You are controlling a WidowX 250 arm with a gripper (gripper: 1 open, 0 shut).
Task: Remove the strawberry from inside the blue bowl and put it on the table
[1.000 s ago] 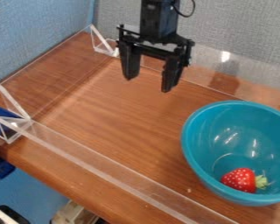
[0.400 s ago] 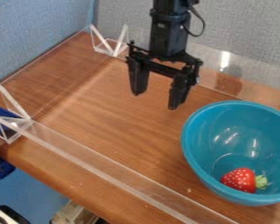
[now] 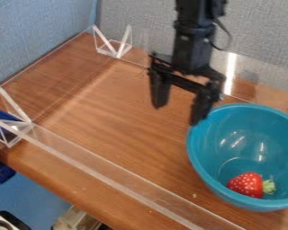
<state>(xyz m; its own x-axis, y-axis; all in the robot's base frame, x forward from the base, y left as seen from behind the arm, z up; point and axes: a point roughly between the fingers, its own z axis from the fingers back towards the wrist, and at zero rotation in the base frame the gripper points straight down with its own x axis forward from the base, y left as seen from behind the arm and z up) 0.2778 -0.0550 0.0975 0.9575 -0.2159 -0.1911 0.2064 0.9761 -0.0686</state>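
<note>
Wood-grain table (image 3: 116, 112) spans most of view, low clear acrylic walls (image 3: 111, 171) at edges, white triangular brackets (image 3: 14, 121) at left and back. Big blue bowl (image 3: 245, 148) sits on it at right side of view; black gripper (image 3: 183, 102) hangs over the table near the bowl's upper-left rim, fingers spread fully wide, nothing between them. Small red strawberry (image 3: 247, 184), green leaf at its right end, lies inside bowl, low in view, apart from gripper.
</note>
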